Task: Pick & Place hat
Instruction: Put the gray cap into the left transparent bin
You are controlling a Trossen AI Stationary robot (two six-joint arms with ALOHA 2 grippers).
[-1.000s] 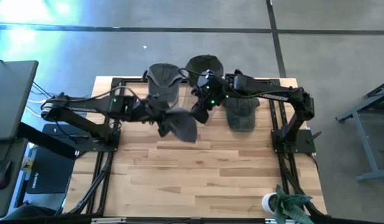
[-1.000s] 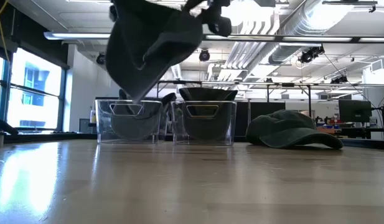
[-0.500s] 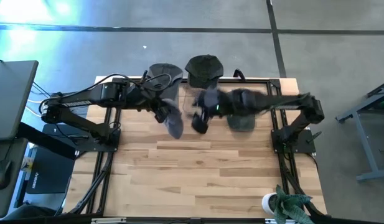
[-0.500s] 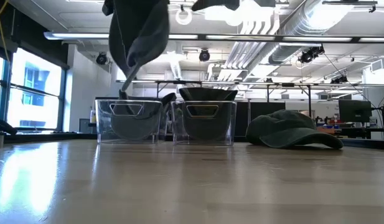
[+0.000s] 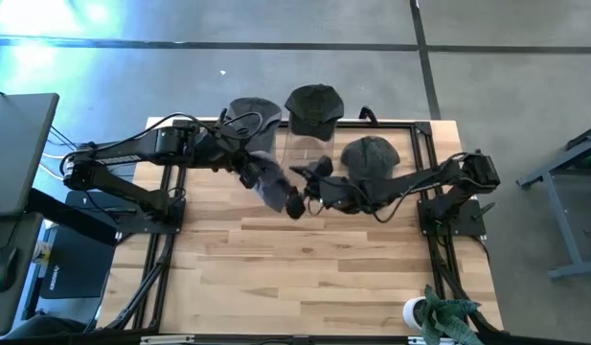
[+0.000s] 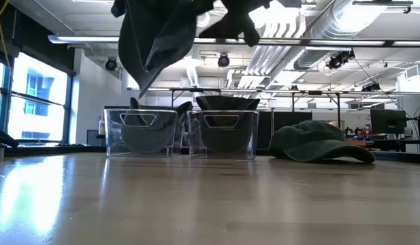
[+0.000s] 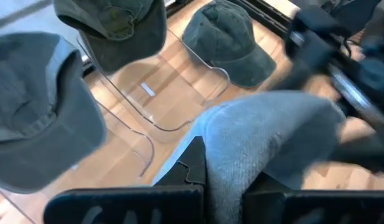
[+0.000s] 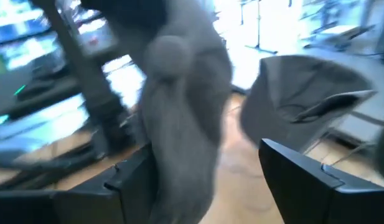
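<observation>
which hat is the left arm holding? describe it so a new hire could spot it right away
Start at the two clear bins along the table's far edge. Just in front of them, the left gripper holds a grey hat crumpled in the air. The other three hats lie in the bins or flat on the table.

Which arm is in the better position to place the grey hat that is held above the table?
Left. Its end effector is shut on the grey hat, beside the clear bins. The right end effector is open, holding nothing.

The hat in my left gripper is plain grey; the table is pale wood; the bins are clear.
</observation>
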